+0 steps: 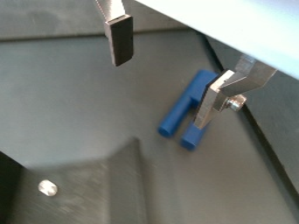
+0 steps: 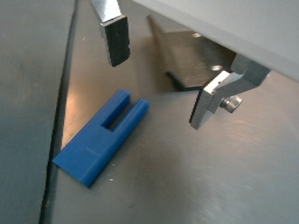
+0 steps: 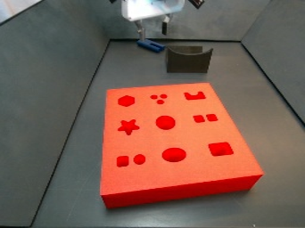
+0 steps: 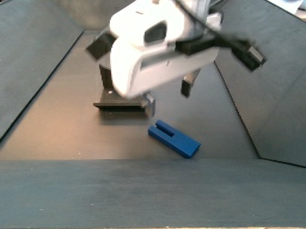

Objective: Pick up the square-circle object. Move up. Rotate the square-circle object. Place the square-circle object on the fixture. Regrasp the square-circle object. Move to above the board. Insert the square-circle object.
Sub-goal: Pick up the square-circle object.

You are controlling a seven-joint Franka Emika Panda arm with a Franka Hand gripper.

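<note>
Nearest the side camera, the red board (image 3: 177, 142) covers most of the grey floor (image 3: 78, 116). Beyond it stands the dark fixture (image 3: 187, 59), with the blue square-circle object (image 4: 174, 139) lying flat on the floor beside it. Above the object hangs the claw (image 2: 163, 74), fingers (image 1: 119, 40) spread wide, holding nothing.

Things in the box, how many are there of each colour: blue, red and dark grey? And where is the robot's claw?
Blue: 1, the square-circle object
Red: 1, the board
Dark grey: 1, the fixture
Total: 3
The gripper hangs open above the floor, holding nothing.
</note>
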